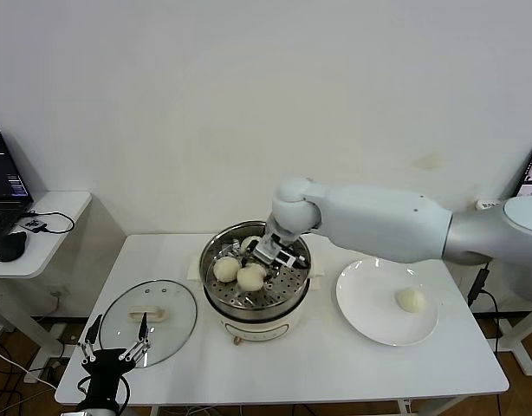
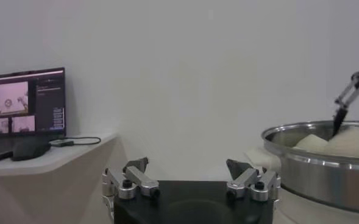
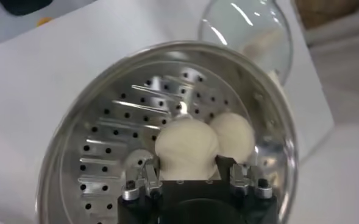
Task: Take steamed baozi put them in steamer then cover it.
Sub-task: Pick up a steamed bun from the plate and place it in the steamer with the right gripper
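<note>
Nearest the robot, the left pincer (image 1: 117, 349) hangs released and idle at the tabletop's (image 1: 353, 364) front edge, just beside the glass lid (image 1: 150, 312) lying flat. Further in sits the steamer (image 1: 254, 286), uncovered, two steamed baozi (image 1: 226, 269) resting side by side on its perforated tray (image 3: 115, 131). The right pincer (image 3: 188, 176) is down inside the pot, clenched on a third bun (image 3: 186, 146) right up against a neighbour. Over on the right, one last bun (image 1: 411, 300) waits on the white plate (image 1: 370, 312). The risk, to my eye: the soft dough may stick to the fingers on release and lift back out, or the held bun may shove its neighbour; the arm could also clip the steel rim when leaving.
</note>
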Robot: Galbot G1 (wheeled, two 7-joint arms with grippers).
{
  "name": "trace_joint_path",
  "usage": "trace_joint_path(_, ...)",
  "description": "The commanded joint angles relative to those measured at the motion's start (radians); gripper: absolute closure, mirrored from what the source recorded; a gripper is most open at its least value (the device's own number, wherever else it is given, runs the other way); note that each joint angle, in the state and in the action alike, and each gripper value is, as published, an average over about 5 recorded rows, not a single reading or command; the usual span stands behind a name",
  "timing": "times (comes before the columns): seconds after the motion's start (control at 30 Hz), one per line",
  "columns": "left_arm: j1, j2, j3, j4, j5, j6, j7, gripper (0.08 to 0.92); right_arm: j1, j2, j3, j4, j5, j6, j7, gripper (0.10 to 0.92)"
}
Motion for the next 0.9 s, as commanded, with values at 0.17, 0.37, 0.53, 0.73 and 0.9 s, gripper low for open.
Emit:
trace_joint_path(0.17,0.0,-0.003,0.003,-0.001,0.0,-0.001,-0.001,0.177,-0.001,0.006,-0.026,0.016,-0.064,0.144,0.006,0.431)
trace_joint_path(0.37,0.002,-0.005,0.004,0.0,0.0,-0.004,-0.002,0.177,-0.002,-0.006,-0.031,0.03,-0.063,0.155,0.004,0.431)
trace_joint_path(0.53,0.001,-0.005,0.006,0.0,0.001,-0.005,-0.002,0.177,0.0,-0.014,-0.035,0.043,-0.058,0.152,-0.002,0.378)
trace_joint_path(0.73,0.0,-0.003,0.004,-0.002,0.0,-0.004,-0.002,0.177,0.01,-0.031,-0.021,0.041,-0.06,0.152,0.006,0.231)
trace_joint_path(0.9,-0.005,0.003,0.001,-0.002,-0.001,-0.004,-0.002,0.177,0.037,-0.076,0.031,0.041,-0.058,0.131,0.008,0.204)
